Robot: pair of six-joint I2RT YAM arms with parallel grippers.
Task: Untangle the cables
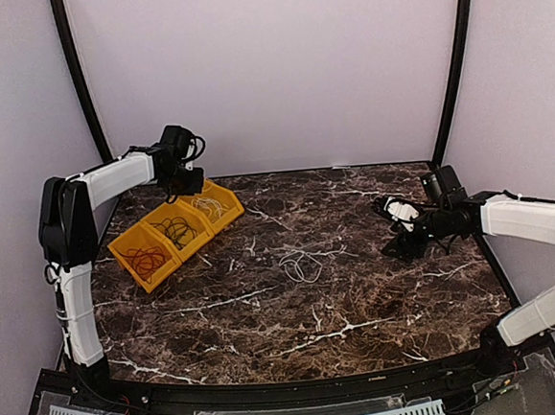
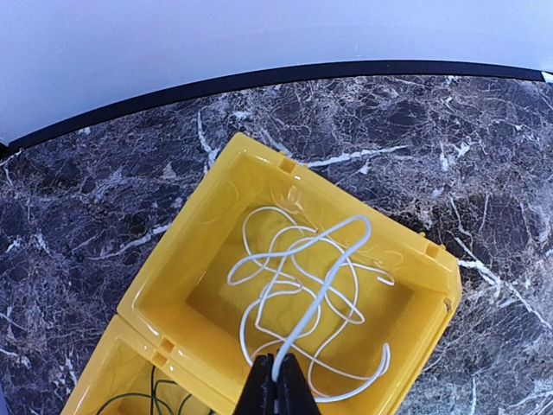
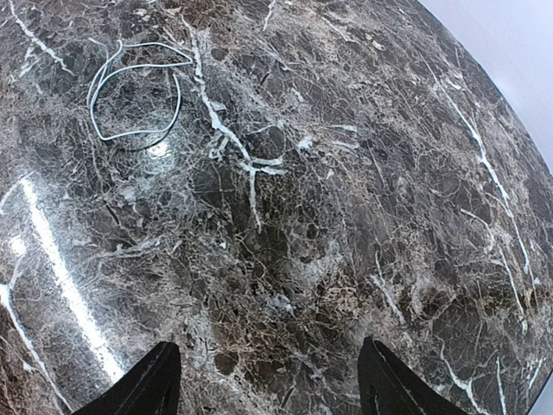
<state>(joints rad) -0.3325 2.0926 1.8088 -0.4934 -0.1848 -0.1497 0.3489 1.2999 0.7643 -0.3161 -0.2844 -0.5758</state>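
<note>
Top external view: dark veined marble bench [image 1: 361, 297]. Three yellow bins stand in a touching diagonal row at its left side.

Cables, appearance: all thin and floppy, each a small loose tangle of loops.
- white cable [image 2: 322, 294]: lies in the far bin [image 2: 186, 251] in overlapping loops, with one strand rising out of the pile.
- black cable [image 1: 177, 232]: in the middle bin [image 1: 196, 245]. From above it is fine and dark, so the lay of its loops is hard to read; probably one loose coil.
- red-orange cable [image 1: 147, 261]: in the near bin [image 1: 126, 240], coiled on the floor of the bin.
- second white cable [image 1: 301, 263]: loose on the bare bench near the centre, well apart from the bins, a few open loops lying flat.

Count: 4 cables (2 white, 1 black, 1 red-orange), 3 bins with one cable in each, 1 cable outside them.

Left wrist view: left end effector [image 2: 278, 380] is over the far bin, fingers pressed together and pinching the raised strand of the white cable.

Right wrist view: right end effector [image 3: 268, 363] has its fingers spread with nothing between them. It hangs over bare bench at the right side, and the second white cable shows far off in the upper left corner.
</note>
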